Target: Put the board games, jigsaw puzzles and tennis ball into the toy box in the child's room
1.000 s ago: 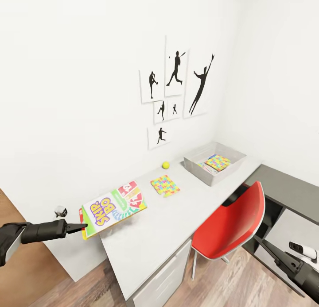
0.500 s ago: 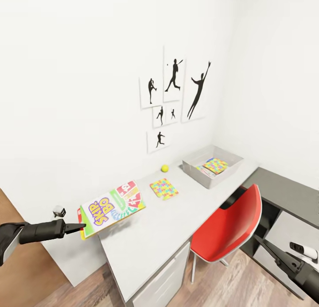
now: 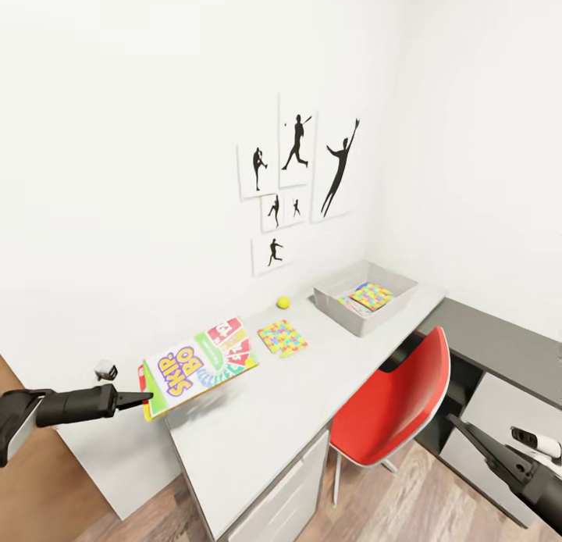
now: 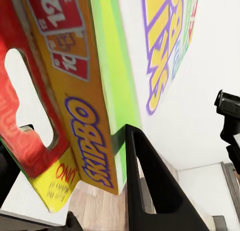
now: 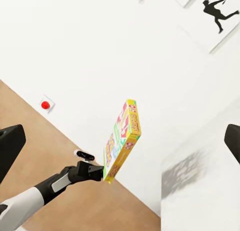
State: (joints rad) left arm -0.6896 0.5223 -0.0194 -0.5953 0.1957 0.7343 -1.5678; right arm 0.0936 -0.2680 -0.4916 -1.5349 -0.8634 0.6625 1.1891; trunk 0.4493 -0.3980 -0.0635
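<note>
Left gripper (image 3: 139,401) outstretched, pinching Skip-Bo board game (image 3: 200,366) above table (image 3: 257,425) edge.

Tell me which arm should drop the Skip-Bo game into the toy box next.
Left. The left gripper already clamps the Skip-Bo box at its edge, above the table; the right gripper hangs empty by the red chair.
</note>
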